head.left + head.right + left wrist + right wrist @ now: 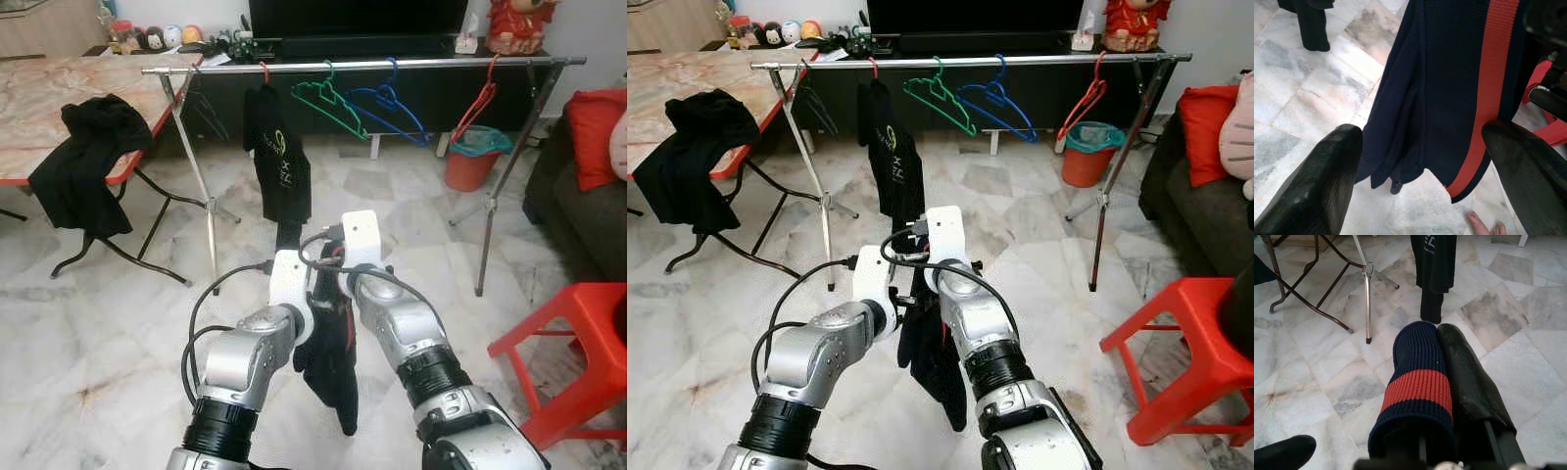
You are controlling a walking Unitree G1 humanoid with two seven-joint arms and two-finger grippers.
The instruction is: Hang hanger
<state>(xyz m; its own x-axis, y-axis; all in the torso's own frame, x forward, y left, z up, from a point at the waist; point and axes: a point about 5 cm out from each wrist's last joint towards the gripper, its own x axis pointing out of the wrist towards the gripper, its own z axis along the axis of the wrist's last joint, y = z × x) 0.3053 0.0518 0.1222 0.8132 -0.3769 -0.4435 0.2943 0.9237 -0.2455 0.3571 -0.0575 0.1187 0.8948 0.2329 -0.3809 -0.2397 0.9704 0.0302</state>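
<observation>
Right end effector pinched shut on dark navy knit garment with red stripe; left end effector spread wide, fingers either side of the hanging cloth. Garment draped low, at 6 o'clock from silver metal clothes rail. Judged still mid-carry; next, raised toward rail between green wire hanger and black shirt.

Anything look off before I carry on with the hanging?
Yes. A black garment is slung over the table edge rather than hung. The right pincer has the navy garment bunched over one finger, with no hanger visible in it. The green hanger hangs tilted on the rail.
</observation>
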